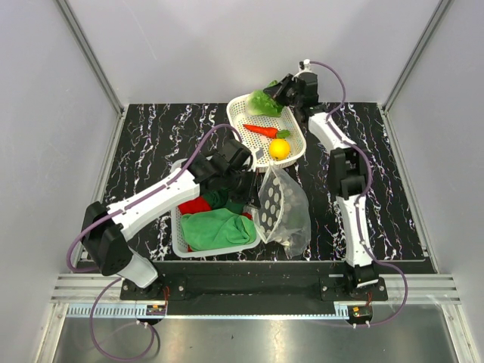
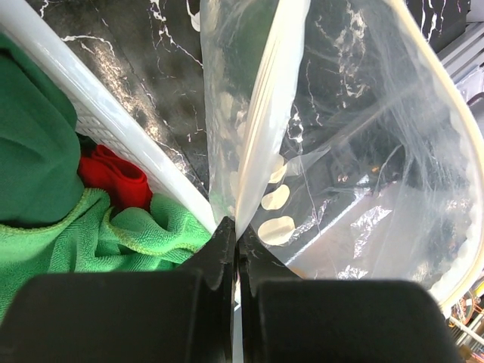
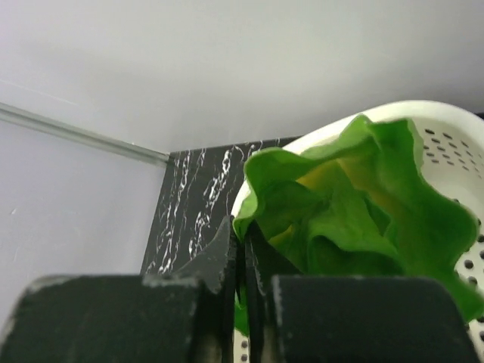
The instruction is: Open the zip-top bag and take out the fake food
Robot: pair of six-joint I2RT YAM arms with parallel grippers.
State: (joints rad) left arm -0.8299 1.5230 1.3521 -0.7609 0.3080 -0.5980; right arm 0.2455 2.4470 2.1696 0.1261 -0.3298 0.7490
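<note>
The left gripper (image 2: pixel 236 236) is clenched on the edge of the zip-top bag (image 2: pixel 363 151), held up just beside the near basket (image 1: pixel 212 252) of cloths (image 1: pixel 219 229); the right gripper (image 3: pixel 243 238) pinches the lettuce (image 3: pixel 355 212) over the far basket (image 1: pixel 302 140); the carrot (image 1: pixel 259 130) and lemon (image 1: pixel 279 148) lie inside that basket

Clear bag (image 1: pixel 281 208) upright — carrot (image 1: pixel 261 130), lemon (image 1: pixel 280 148) in basket (image 1: pixel 249 142)
</note>
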